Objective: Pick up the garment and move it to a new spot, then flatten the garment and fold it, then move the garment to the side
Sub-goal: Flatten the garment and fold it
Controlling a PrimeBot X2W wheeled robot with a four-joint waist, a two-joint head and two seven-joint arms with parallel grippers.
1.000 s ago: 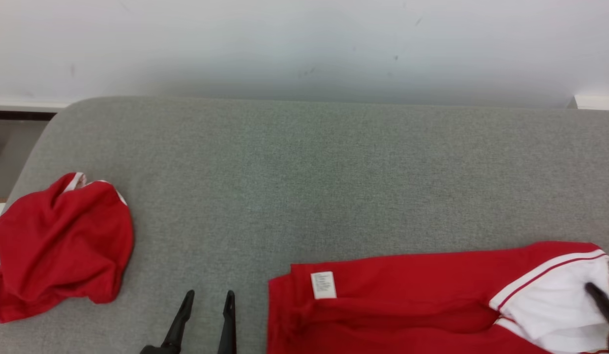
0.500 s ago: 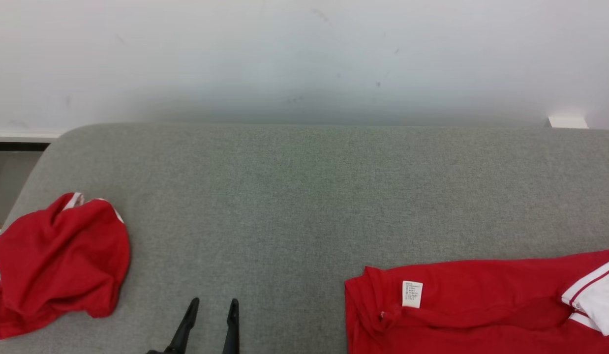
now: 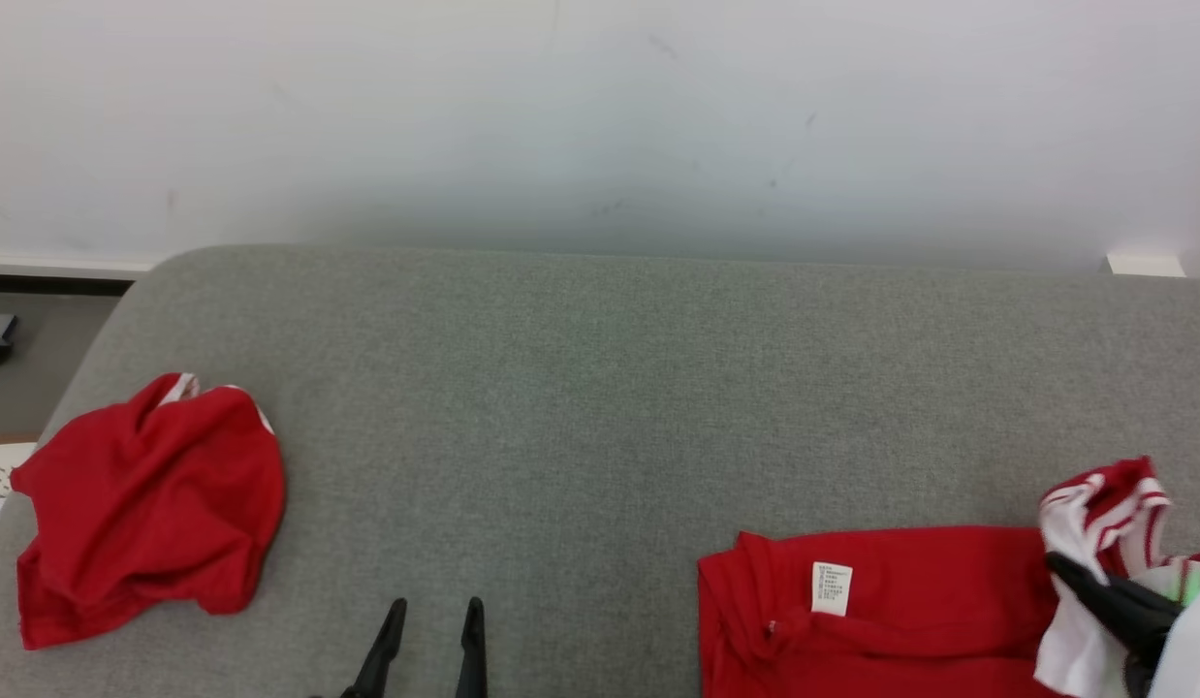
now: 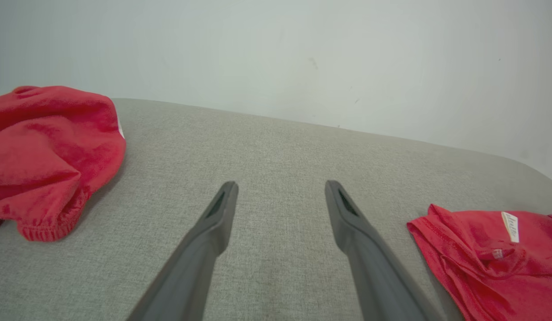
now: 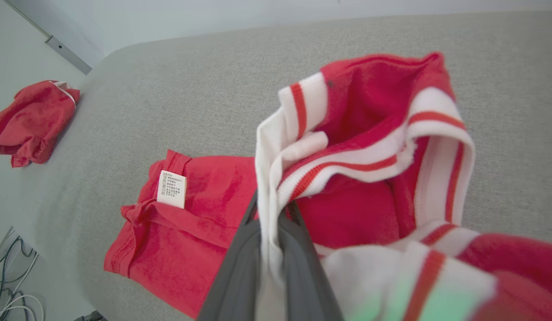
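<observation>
1. Head view: the grey cushion (image 3: 600, 388) runs wide. Its rounded left corner drops away to the floor (image 3: 38, 359) and its far edge sits against the pale wall (image 3: 600, 126). A broad stretch of bare fabric lies open across the middle.
2. The garment (image 3: 900, 611) lies at the cushion's near right. Its red hem end is flat with the white label (image 3: 832, 588) facing up, and it runs off the bottom of the view.
3. The right gripper (image 5: 270, 209) is clamped tight on the garment's white striped trim (image 5: 360, 160). That end is raised off the cushion, bunched and folded over itself.
4. The left gripper (image 3: 435, 609) hovers low over bare cushion at the near middle, its fingers spread apart and holding nothing.
5. What differs: a second ago the garment lay stretched out, its hem just beside the left gripper. Now that hem sits well to the right of it. The trimmed end, flat then, now stands up in a heap. The view itself has also shifted a little.
6. Around: a crumpled red cloth (image 3: 149, 509) sits near the left corner, well apart from the garment. Only bare cushion lies between the two. In the right wrist view, cables (image 5: 8, 276) trail on the floor past the cushion's edge.
</observation>
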